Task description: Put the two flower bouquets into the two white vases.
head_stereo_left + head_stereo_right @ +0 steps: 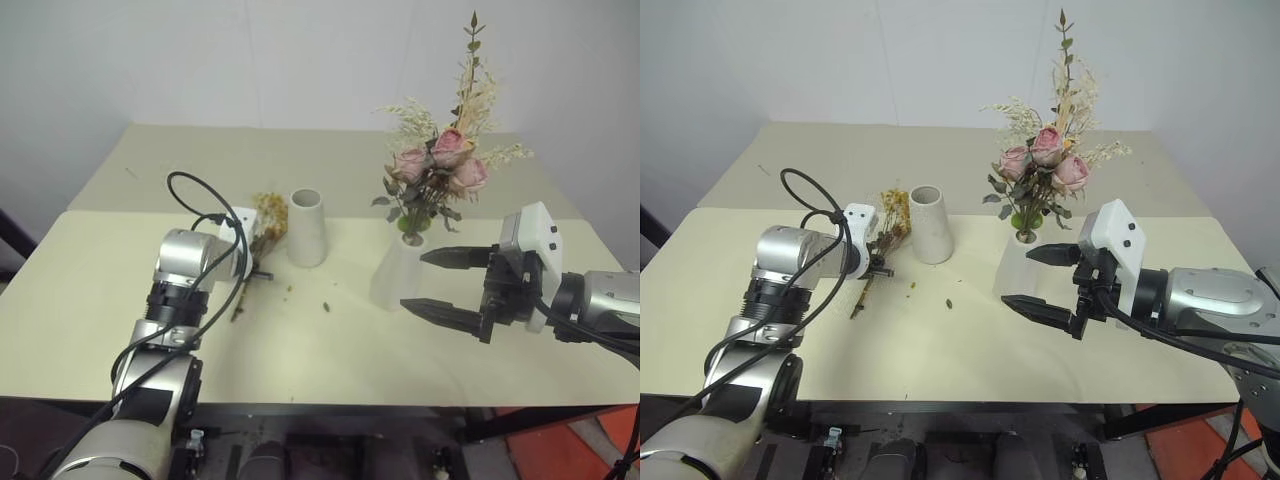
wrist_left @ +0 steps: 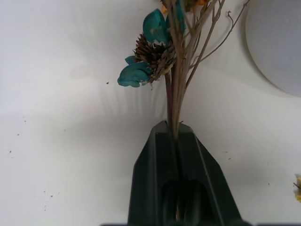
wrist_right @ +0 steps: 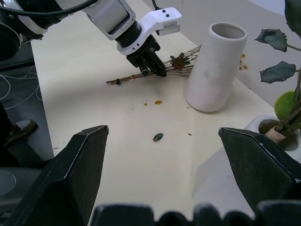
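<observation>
Yellow-orange dried bouquet point(image 1: 888, 215) lies flat on my table point(image 1: 940, 350) beside the empty white vase point(image 1: 930, 225), its thin brown stems pinched in my closed left gripper point(image 3: 153, 67). My right gripper point(image 1: 1045, 280) hangs spread wide beside the other vase point(image 1: 400, 270), where pink roses point(image 1: 440, 165) stand upright.

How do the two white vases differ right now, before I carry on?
The left vase is empty, with an open mouth; the right vase already holds the rose bouquet. The left vase stands beside the small bouquet, which lies on the table with the left claw shut on its stems; the right vase stands just ahead of the open right claw. Both are upright, white and tapered.
</observation>
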Robot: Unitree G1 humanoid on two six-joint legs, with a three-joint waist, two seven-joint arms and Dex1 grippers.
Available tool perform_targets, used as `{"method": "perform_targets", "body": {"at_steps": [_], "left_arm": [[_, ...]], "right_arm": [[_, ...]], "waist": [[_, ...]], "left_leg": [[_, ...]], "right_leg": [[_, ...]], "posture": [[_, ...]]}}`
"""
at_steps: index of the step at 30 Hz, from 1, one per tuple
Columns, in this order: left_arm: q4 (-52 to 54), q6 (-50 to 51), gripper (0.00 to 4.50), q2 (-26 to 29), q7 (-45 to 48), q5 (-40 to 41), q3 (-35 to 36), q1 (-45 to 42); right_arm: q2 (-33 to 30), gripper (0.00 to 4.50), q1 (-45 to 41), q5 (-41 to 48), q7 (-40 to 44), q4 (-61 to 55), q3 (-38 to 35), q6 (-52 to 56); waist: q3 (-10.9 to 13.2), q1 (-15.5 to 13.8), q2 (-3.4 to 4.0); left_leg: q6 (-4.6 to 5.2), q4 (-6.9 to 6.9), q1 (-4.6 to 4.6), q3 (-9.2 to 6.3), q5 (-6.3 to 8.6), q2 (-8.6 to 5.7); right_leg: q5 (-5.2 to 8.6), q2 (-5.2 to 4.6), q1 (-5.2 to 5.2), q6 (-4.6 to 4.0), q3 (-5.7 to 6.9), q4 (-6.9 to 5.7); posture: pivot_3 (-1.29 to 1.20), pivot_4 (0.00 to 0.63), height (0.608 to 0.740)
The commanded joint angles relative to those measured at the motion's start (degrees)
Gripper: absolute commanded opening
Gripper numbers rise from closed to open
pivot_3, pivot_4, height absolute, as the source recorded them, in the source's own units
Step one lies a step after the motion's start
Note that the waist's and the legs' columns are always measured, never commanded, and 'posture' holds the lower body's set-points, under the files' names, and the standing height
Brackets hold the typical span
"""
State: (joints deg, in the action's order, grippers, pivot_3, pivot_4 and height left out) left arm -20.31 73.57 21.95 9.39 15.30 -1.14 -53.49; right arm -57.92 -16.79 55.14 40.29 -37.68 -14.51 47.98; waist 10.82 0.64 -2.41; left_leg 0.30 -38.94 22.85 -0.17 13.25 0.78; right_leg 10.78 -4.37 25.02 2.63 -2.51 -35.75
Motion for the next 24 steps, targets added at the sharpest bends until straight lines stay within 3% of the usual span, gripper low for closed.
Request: {"method": "perform_targets", "body": {"at_steps": [1,6,11,15,19,24], "left_arm": [[-1.8,-4.7,0.05,-0.4,-1.8,-3.1,0.7,-0.3],[1.2,-18.9,0.05,-0.2,-7.1,-5.0,8.2,0.4],[-5.4,-39.3,0.05,6.4,-3.1,-7.8,9.5,-1.8],[-13.7,-52.5,0.05,7.9,3.3,-4.3,13.6,-7.6],[-19.8,-64.5,0.05,4.5,15.7,6.7,22.5,-14.0],[-29.3,-74.3,0.05,0.5,30.7,13.4,26.8,-20.4]], "right_arm": [[0.4,4.5,-0.4,-0.3,-0.8,-1.0,-2.0,-1.0],[1.3,4.5,0.2,0.6,-1.0,-1.7,-4.4,-2.1],[2.4,4.5,0.3,0.0,-2.1,-2.3,-4.7,-2.4],[3.5,4.5,0.8,-0.7,-2.8,-3.3,-4.2,-3.4],[5.4,4.5,0.8,-0.6,-4.5,-4.0,-3.8,-3.7],[8.5,4.5,1.3,-1.5,-7.6,-5.7,-2.9,-4.7]], "waist": [[0.0,0.0,-0.01],[0.0,0.2,-0.01],[0.0,0.1,-0.01],[0.0,-0.6,-0.02],[0.0,-1.3,-0.03],[0.0,-1.2,-0.04]], "left_leg": [[0.0,0.0,-0.01,0.0,0.0,0.0],[0.0,0.01,0.1,0.0,0.0,0.03],[0.0,0.02,0.17,0.03,0.0,0.04],[0.0,-0.05,0.19,0.01,0.0,0.03],[0.0,-0.08,0.34,0.0,0.0,0.02],[0.0,-0.08,0.51,0.06,0.0,0.0]], "right_leg": [[0.0,0.0,-0.01,0.0,0.0,0.0],[-0.02,0.0,0.09,-0.01,-0.01,0.03],[-0.27,0.01,0.18,-0.41,-0.02,0.02],[-0.09,0.0,0.11,-0.07,0.09,0.06],[-0.21,-0.03,0.11,-0.04,0.14,0.31],[-0.59,-0.05,0.08,-0.2,0.11,0.69]], "posture": [[0.0,0.15,0.74],[0.0,0.15,0.74],[0.0,0.15,0.74],[0.0,0.15,0.74],[0.0,0.15,0.74],[0.0,0.15,0.74]]}}
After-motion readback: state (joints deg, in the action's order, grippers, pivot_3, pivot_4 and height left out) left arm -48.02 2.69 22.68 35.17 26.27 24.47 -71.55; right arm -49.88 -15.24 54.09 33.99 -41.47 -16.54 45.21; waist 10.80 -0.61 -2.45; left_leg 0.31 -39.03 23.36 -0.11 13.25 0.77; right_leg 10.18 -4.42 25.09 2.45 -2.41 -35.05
